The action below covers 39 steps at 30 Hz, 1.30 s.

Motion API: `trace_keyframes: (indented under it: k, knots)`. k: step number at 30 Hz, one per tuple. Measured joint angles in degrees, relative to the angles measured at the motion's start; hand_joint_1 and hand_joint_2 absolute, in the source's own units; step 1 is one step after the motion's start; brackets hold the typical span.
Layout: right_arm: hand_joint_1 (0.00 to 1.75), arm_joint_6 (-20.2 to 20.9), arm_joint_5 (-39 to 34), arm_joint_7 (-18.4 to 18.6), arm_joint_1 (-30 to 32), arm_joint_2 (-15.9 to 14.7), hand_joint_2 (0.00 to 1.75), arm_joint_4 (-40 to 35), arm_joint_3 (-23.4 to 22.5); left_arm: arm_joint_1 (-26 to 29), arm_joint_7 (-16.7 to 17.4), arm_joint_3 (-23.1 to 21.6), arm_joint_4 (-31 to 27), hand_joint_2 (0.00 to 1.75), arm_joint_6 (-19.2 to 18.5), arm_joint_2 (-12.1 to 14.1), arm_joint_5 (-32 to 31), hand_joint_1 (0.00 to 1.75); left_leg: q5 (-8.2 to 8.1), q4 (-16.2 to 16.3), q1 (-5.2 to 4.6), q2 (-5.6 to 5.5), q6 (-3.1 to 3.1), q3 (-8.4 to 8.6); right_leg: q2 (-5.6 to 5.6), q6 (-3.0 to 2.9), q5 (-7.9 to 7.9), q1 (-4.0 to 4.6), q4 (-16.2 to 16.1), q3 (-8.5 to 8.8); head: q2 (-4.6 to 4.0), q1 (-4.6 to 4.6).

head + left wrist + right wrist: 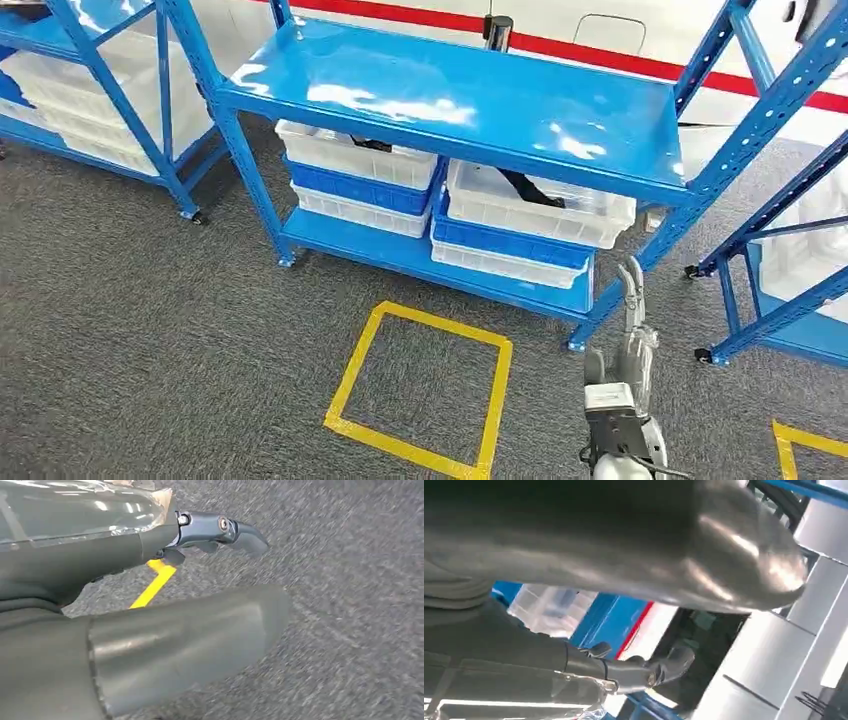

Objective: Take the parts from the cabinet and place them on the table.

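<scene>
A blue metal cabinet (450,100) stands ahead on grey carpet. On its low shelf sit stacked white and blue bins. Black parts lie in the top left bin (371,145) and the top right bin (530,188). My right hand (632,325) rises at the lower right, fingers pointing up toward the shelf's right front post, holding nothing. In the right wrist view the right hand (644,672) has its fingers apart from the thumb, with the bins beyond. My left hand (165,630) hangs over the carpet, its fingers (225,530) spread from the thumb and empty.
A yellow tape square (420,385) marks the floor in front of the cabinet, and another tape corner (800,445) lies at the far right. More blue racks with white bins stand at the left (90,90) and right (790,250).
</scene>
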Motion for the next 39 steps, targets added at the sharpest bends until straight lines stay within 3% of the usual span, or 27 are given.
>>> trace_keyframes:
  k: [2, 3, 5, 6, 7, 8, 9, 11, 12, 13, 14, 17, 18, 19, 22, 23, 24, 26, 27, 28, 29, 32, 33, 34, 37, 38, 39]
  knots:
    - [0.00, 0.0, -0.1, 0.0, 0.3, 0.0, 0.00, 0.1, 0.0, 0.0, 0.0, 0.0, 0.0, 0.00, 0.0, 0.0, -0.1, 0.00, -0.51, 0.0, -0.11, -0.06, 0.01, 0.15, 0.00, 0.11, -2.39, -0.01, 6.2, -4.78, 0.00, 0.00]
    - [0.00, 0.0, -0.1, 0.0, 0.3, 0.0, 0.00, 0.1, 0.0, 0.1, 0.0, 0.0, 0.0, 0.00, 0.0, 0.0, -0.1, 0.00, -0.77, 0.0, -0.14, -0.12, -0.06, 0.43, 0.00, 0.49, -1.79, -0.01, 6.0, -5.53, 0.00, 0.02]
    - [0.00, 0.0, -0.1, 0.0, 0.3, 0.0, 0.00, 0.2, 0.0, 0.1, 0.0, 0.0, 0.0, 0.00, -0.1, 0.0, -0.1, 0.00, -1.38, 0.0, -0.15, -0.21, -0.25, 1.35, 0.00, 1.26, 2.37, 0.01, -1.1, -3.39, 0.00, 0.02]
    - [0.00, 0.0, -0.1, 0.0, 0.3, 0.0, 0.00, 0.2, 0.0, 0.1, 0.0, 0.0, 0.0, 0.00, -0.1, 0.0, -0.2, 0.00, -1.79, 0.0, -0.15, -0.23, -0.41, 1.97, -0.04, 1.64, 5.60, 0.00, -7.1, -1.10, 0.00, 0.02]
    - [0.00, 0.0, -0.1, 0.0, 0.3, 0.0, 0.00, 0.2, 0.0, 0.1, 0.0, 0.0, 0.0, 0.00, -0.2, 0.0, -0.3, 0.00, -2.11, -0.1, -0.07, -0.21, -0.62, 2.04, -0.24, 0.92, 7.46, 0.04, -9.3, -0.43, 0.00, 0.02]
    - [0.00, 0.0, -0.1, 0.1, 0.4, 0.0, 0.00, 0.3, -0.1, 0.1, -0.1, 0.0, 0.0, 0.00, -0.3, 0.0, -0.3, 0.00, -2.32, -0.2, -0.16, -0.28, -0.96, 2.66, -0.54, -0.13, 5.06, 0.38, -9.3, -1.24, 0.00, -0.09]
    - [0.00, 0.0, -0.1, 0.0, 0.4, -0.1, 0.00, 0.3, -0.1, 0.1, -0.1, 0.0, 0.0, 0.00, -0.4, 0.0, -0.3, 0.00, -2.67, -0.5, -0.14, -0.18, -1.50, 2.65, -0.61, -0.80, 5.02, 0.91, -9.3, -0.84, 0.00, 0.09]
    - [0.00, 0.0, -0.2, 0.0, 0.8, -0.1, 0.00, 0.3, -0.2, 0.2, -0.1, 0.0, 0.0, 0.00, -0.5, -0.1, -0.4, 0.00, -2.39, 0.3, -0.21, -0.12, -1.96, 3.50, -0.45, -1.78, 6.60, 0.67, -10.0, -0.20, 0.00, 0.16]
    - [0.00, 0.0, -0.1, 0.0, 0.9, 0.0, 0.00, 0.2, -0.2, 0.1, -0.1, 0.0, 0.0, 0.00, -0.5, -0.1, -0.3, 0.00, -2.84, 0.6, -0.14, 0.01, -2.13, 3.54, -0.29, -2.18, 6.70, -0.22, -10.3, 1.45, 0.00, 0.00]
    - [0.00, 0.0, -0.1, -0.1, 1.0, 0.0, 0.00, 0.1, -0.2, 0.0, -0.1, 0.0, 0.0, 0.00, -0.5, -0.1, -0.4, 0.00, -3.64, 1.9, -0.07, 0.10, -2.24, 3.10, -0.42, -2.34, 6.60, -0.13, -10.6, 1.96, 0.00, 0.15]
    - [0.00, 0.0, -0.1, -0.2, 1.0, 0.0, 0.00, -0.1, -0.2, -0.1, -0.1, 0.0, 0.1, 0.00, -0.5, -0.2, -0.4, 0.00, -4.87, 4.7, -0.06, 0.10, -2.35, 1.71, -0.42, -2.63, 6.40, -0.19, -10.6, 2.23, 0.00, -0.26]
    - [0.00, 0.1, 0.0, -0.3, 1.5, 0.2, 0.00, -0.1, -0.2, 0.1, -0.1, 0.0, 0.1, 0.00, -0.4, -0.2, -0.4, 0.00, -9.48, 16.3, 0.03, 0.10, -3.01, -6.25, -0.33, -3.48, 5.69, 0.07, -10.6, 2.70, 0.00, -0.24]
    - [0.00, 0.2, 0.0, -0.4, 1.7, 0.3, 0.00, -0.1, -0.2, 0.1, -0.1, 0.0, 0.1, 0.00, -0.4, -0.2, -0.4, 0.00, -9.09, 16.9, 0.03, 0.11, -3.00, -7.66, -0.23, -3.38, 5.38, 0.10, -10.6, 2.98, 0.00, -0.22]
    - [0.00, 0.2, 0.0, -0.4, 1.8, 0.3, 0.00, -0.1, -0.2, 0.2, -0.1, 0.0, 0.1, 0.00, -0.4, -0.1, -0.4, 0.00, -7.04, 15.0, 0.02, 0.10, -2.88, -7.78, -0.09, -3.30, 4.97, 0.13, -10.6, 3.47, 0.00, -0.24]
    - [0.00, 0.3, 0.0, -0.4, 1.9, 0.3, 0.00, -0.1, -0.2, 0.2, -0.2, 0.0, 0.1, 0.00, -0.4, 0.0, -0.5, 0.00, 2.83, 2.0, -0.30, 0.21, -1.65, -3.51, -0.03, -2.91, 3.58, 0.21, -10.7, 4.80, 0.00, -0.24]
    - [0.00, 0.3, -0.1, -0.4, 1.9, 0.3, 0.00, -0.1, -0.2, 0.1, -0.2, 0.0, 0.1, 0.00, -0.5, 0.2, -0.5, 0.00, 0.28, 1.8, -0.80, 0.33, -1.43, -3.34, -0.01, -2.48, 3.23, 0.58, -10.5, 5.75, 0.00, -0.09]
    - [0.00, 0.3, -0.1, -0.5, 1.9, 0.3, 0.00, -0.2, -0.3, 0.1, -0.3, 0.0, 0.1, 0.00, -0.5, 0.2, -0.7, 0.00, -1.21, 1.4, -0.92, -0.03, -1.09, -3.26, 0.06, -2.06, 2.95, 0.50, -10.6, 4.83, 0.00, -0.35]
    - [0.00, 0.4, -0.1, -0.4, 2.1, 0.3, 0.00, -0.4, -0.3, 0.2, -0.3, 0.0, 0.1, 0.00, -0.5, 0.4, -0.9, 0.00, 0.84, 0.0, -1.05, -0.10, -0.12, -2.88, 0.04, -1.16, 3.38, 0.98, -10.0, 6.07, 0.00, -0.18]
    - [0.00, 0.4, -0.1, -0.5, 2.3, 0.3, 0.00, -0.6, -0.4, 0.3, -0.3, 0.0, 0.1, 0.00, -0.5, 0.3, -1.0, 0.00, 1.18, -0.1, -0.72, -0.14, 0.23, -1.14, 0.14, -0.93, 3.38, 1.17, -10.0, 6.56, 0.00, -0.22]
    - [0.00, 0.4, -0.1, -0.5, 2.4, 0.2, 0.00, -0.7, -0.5, 0.3, -0.4, 0.0, 0.2, 0.00, -0.5, 0.2, -1.1, 0.00, 1.17, -0.7, -0.52, 0.04, 0.18, -0.43, 0.11, -0.95, 2.55, 0.81, -9.0, 5.89, 0.00, -0.22]
    - [0.00, 0.4, -0.1, -0.6, 2.4, 0.3, 0.00, -0.9, -0.5, 0.2, -0.4, 0.0, 0.2, 0.00, -0.5, 0.3, -1.1, 0.00, 1.03, -0.8, -0.38, 0.00, 0.36, 0.03, 0.04, -0.97, 1.59, 0.67, -5.9, 4.45, 0.00, -0.09]
    - [0.00, 0.4, -0.1, -0.5, 2.9, 0.2, 0.00, -1.0, -0.8, 0.1, -0.4, 0.0, 0.2, 0.00, -0.6, 0.2, -1.3, 0.00, 0.64, -0.8, -0.39, -0.06, 0.34, 0.03, 0.06, -0.46, -2.85, 0.12, 5.1, -3.16, 0.00, 0.09]
    - [0.00, 0.4, -0.2, -0.5, 3.2, 0.2, 0.00, -1.0, -0.9, 0.1, -0.4, 0.0, 0.2, 0.00, -0.7, 0.2, -1.2, 0.00, 0.43, -0.8, -0.38, -0.13, 0.24, 0.12, 0.06, -0.16, -3.14, -0.03, 6.6, -4.83, 0.00, 0.11]
    - [0.00, 0.5, -0.2, -0.6, 3.3, 0.2, 0.00, -1.0, -1.0, 0.1, -0.4, 0.0, 0.2, 0.00, -0.9, 0.2, -1.1, 0.00, 0.21, -0.8, -0.32, -0.20, 0.13, 0.33, 0.04, 0.34, -2.12, -0.27, 5.6, -5.14, 0.00, 0.09]
    - [0.00, 0.7, -1.1, -0.7, 3.4, 0.1, 0.00, -1.0, -1.4, 0.1, -0.4, 0.0, 0.2, 0.00, -0.9, 0.2, -1.1, 0.00, -0.82, -0.8, 0.07, -0.32, -0.81, 1.70, -0.03, 3.19, 6.58, -1.55, -9.0, -0.47, 0.00, 0.13]
    - [0.00, 0.9, -1.2, -0.7, 3.5, 0.2, 0.00, -0.9, -1.4, 0.2, -0.3, 0.0, 0.2, 0.00, -0.9, 0.4, -1.1, 0.00, -1.07, -0.8, -0.03, -0.37, -1.19, 1.87, -0.27, 2.65, 6.72, -1.32, -8.9, -0.97, 0.00, 0.20]
    - [0.00, 0.9, -1.4, -0.8, 3.5, 0.1, 0.00, -0.9, -1.5, 0.1, -0.3, 0.0, 0.2, 0.00, -0.9, 0.4, -1.2, 0.00, -1.21, -0.7, -0.09, -0.37, -1.56, 1.91, -0.83, 1.11, 5.07, -0.57, -9.4, -1.09, 0.00, 0.15]
